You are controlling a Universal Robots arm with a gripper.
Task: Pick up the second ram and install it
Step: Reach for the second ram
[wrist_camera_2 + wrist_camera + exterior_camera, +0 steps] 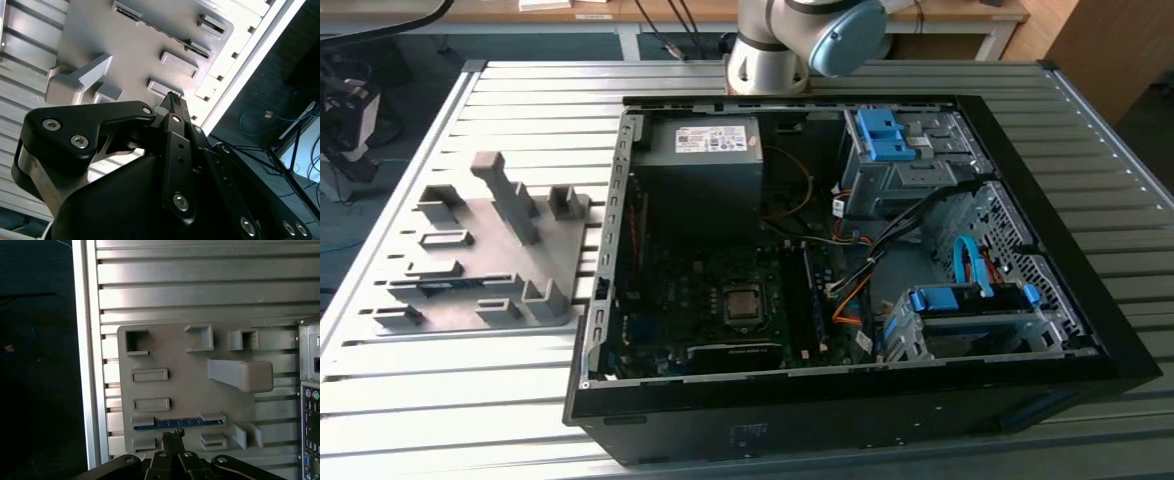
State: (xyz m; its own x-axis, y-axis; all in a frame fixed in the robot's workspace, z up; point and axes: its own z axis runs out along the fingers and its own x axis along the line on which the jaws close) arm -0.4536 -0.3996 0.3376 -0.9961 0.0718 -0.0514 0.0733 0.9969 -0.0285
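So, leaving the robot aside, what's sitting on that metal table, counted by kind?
Open computer case: 1
Grey plastic plate with upright blocks: 1
Memory stick, lying in a slot of the plate: 1
Total: 3

Glare: daylight washes out the table edge (250,55) in the second wrist view.
Shadow: computer case (854,425) interior dim; floor (40,365) near-black.

Gripper (173,436) fingers pressed together; arm (771,55) upright at base
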